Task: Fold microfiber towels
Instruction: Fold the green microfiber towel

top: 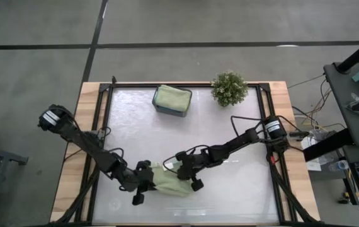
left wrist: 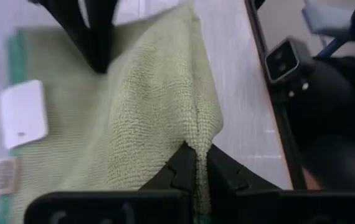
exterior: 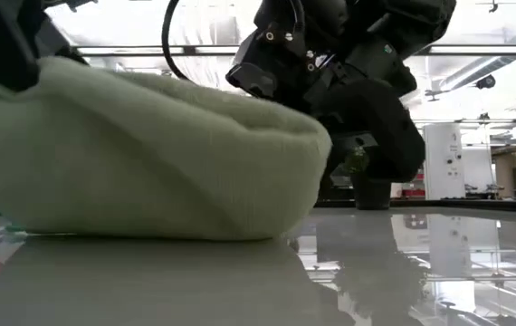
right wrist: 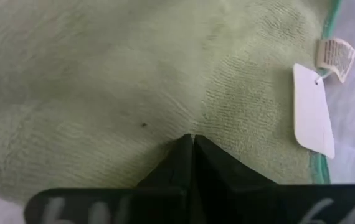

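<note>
A light sage green microfiber towel lies bunched near the table's near edge, its underside on the table. In the low view it rises as a rounded hump. It has a teal edging and a white tag. My left gripper is shut on the towel's left side. My right gripper is shut on it from the right. A second light green towel lies folded on the dark grey tray at the far side. My left gripper pinches a raised fold of the towel between its two fingers, at the towel's left side. The cloth runs up from the fingers as a ridge and then spreads flat on the table. How many layers it holds I cannot tell. My right gripper has its shut fingertips in the towel's upper surface, and creases run out from them. It comes slanting down from the table's right. The fingers hide how much cloth lies between them. The towel's underside rests on the table.
A small bushy potted plant stands at the far right of the table. A black frame rail runs along the table's right side. Bare glossy table lies between the towel and the tray.
</note>
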Robot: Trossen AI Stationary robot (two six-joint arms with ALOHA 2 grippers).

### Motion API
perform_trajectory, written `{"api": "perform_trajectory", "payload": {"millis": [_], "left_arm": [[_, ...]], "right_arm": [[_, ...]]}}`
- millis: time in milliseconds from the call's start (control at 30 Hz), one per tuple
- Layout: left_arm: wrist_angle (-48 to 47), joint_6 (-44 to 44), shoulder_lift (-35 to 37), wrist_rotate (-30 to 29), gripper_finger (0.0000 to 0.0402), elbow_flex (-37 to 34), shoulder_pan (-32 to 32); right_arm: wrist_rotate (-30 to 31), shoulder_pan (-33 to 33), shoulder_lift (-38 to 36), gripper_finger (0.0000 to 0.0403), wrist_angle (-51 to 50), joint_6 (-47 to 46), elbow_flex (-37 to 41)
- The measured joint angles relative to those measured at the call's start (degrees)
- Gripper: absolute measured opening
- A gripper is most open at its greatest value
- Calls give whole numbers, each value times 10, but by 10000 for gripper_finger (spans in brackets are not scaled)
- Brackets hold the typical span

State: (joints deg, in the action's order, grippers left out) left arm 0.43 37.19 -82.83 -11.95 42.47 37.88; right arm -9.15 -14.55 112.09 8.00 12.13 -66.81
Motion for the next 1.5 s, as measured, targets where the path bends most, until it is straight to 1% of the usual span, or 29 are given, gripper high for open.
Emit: {"api": "perform_trajectory", "payload": {"millis": [233,367,433,533,633,700,933,1000,1200,1300,1400,1500], "left_arm": [[-3,0,50,-5,2,-30,-26],[-24,3,63,-6,2,-51,-47],[-36,22,63,-5,2,-62,-59],[-61,52,61,19,2,-72,-72],[-58,59,60,32,2,-84,-75],[-54,59,60,35,2,-88,-77],[-53,60,60,34,2,-100,-94],[-55,60,60,33,2,-102,-99],[-54,59,60,25,2,-105,-116],[-54,60,59,24,2,-106,-125],[-55,60,52,23,2,-106,-131],[-54,59,41,23,2,-106,-133]], "right_arm": [[-3,-4,0,12,-2,15,-1],[-3,-7,0,12,-2,19,-1],[-3,-7,0,12,0,16,-1],[2,-7,-3,12,1,-5,-1],[4,-7,-15,12,0,-16,-1],[25,-7,-25,12,-1,-19,-1],[171,-7,-58,12,-5,-23,-1],[193,-7,-69,12,-7,-21,-1],[197,-7,-121,13,-40,-13,-1],[192,-10,-154,16,-48,-27,-1],[171,-20,-175,33,-60,-52,-2],[162,-37,-183,68,-65,-87,-1]]}}
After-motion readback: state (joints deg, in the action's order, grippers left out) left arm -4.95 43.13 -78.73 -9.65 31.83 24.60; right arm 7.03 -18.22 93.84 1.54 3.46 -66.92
